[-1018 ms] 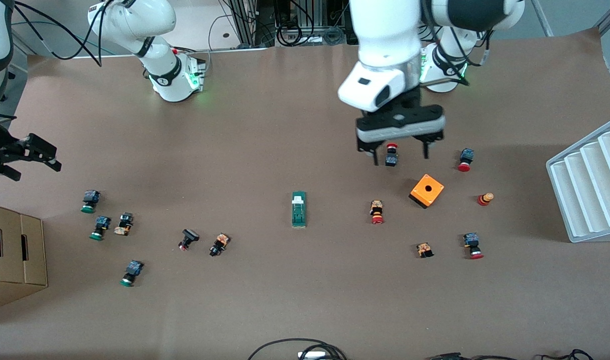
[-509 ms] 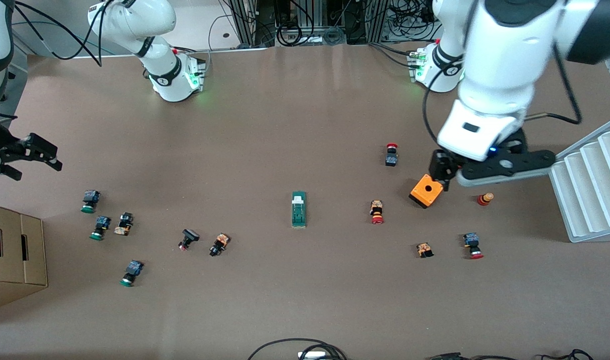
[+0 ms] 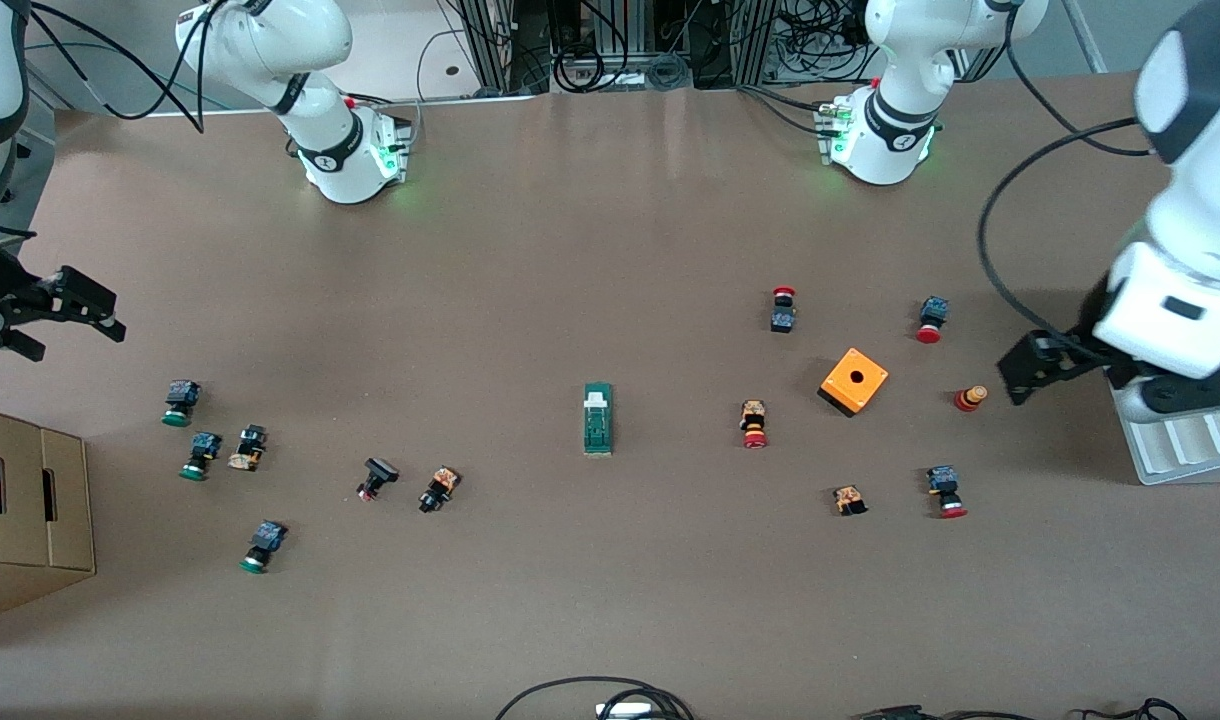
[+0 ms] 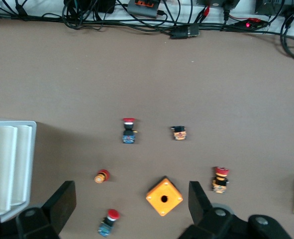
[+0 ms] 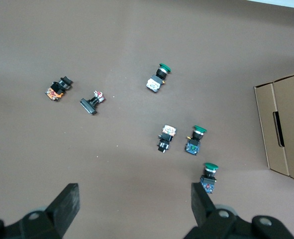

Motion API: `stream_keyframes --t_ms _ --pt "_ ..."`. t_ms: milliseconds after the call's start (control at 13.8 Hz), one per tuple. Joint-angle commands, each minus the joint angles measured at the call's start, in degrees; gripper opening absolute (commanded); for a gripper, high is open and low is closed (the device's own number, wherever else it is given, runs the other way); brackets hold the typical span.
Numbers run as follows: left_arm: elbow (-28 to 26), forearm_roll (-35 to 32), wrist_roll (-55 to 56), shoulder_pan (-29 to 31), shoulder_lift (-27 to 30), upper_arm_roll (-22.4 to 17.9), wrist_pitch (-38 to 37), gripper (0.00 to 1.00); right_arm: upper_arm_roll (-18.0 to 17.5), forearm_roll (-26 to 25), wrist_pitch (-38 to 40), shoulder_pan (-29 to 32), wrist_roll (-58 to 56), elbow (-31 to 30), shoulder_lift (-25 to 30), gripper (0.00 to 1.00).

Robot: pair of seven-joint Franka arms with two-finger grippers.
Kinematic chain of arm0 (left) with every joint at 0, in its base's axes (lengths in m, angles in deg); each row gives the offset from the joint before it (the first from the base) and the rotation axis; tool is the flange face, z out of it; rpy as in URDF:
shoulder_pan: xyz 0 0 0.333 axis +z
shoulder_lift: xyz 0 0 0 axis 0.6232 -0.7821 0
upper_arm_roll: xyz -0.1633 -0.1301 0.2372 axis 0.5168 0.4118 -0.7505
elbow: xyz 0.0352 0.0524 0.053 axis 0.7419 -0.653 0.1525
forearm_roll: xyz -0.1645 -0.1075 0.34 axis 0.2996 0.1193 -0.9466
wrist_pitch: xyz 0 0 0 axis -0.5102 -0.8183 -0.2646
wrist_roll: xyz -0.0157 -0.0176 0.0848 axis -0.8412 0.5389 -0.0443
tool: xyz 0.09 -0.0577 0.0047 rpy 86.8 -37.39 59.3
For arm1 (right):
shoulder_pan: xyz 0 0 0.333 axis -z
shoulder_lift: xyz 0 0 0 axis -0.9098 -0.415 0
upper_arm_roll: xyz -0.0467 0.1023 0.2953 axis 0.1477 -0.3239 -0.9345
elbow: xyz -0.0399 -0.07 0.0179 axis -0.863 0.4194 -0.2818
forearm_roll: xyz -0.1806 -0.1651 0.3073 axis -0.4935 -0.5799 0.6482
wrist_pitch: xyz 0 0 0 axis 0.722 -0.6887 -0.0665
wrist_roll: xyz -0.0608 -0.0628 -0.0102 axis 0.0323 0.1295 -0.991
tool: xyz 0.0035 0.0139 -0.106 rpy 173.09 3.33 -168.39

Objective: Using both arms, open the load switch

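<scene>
The load switch lies alone mid-table — long axis toward the bases, white end farther from the camera. Left gripper over the white tray's edge and right gripper at the table edge — both open.

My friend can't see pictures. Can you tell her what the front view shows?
A green load switch lies alone mid-table, with small push buttons scattered toward both ends and an orange box nearby. The left gripper hangs open over the white tray; the right gripper waits open at the table's edge above a cardboard box.
</scene>
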Motion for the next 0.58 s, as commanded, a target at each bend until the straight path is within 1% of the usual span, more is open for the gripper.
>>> stream_keyframes --t_ms 0,145,291,436,509 --pt "-0.46 4.23 -4.62 2.5 1.92 -1.28 -1.65 1.0 0.1 -1.4 0.93 -0.26 -0.46 1.39 -0.6 1.0" --pt "-0.55 9.58 -4.89 2.5 2.01 -5.32 -2.97 1.0 0.1 -2.01 0.93 -0.26 -0.46 1.39 -0.6 1.0" --pt "-0.9 11.01 -7.68 2.42 1.83 -9.54 -4.29 1.0 0.1 -2.1 0.93 -0.26 -0.46 1.39 -0.6 1.0" --pt "-1.6 12.68 -9.2 2.33 1.92 -11.48 -5.34 1.0 0.1 -2.02 0.93 -0.26 -0.46 1.39 -0.6 1.0" --pt "-1.6 12.25 -8.85 2.24 1.57 -11.49 -6.05 1.0 0.1 -2.02 0.93 -0.26 -0.46 1.39 -0.6 1.0"
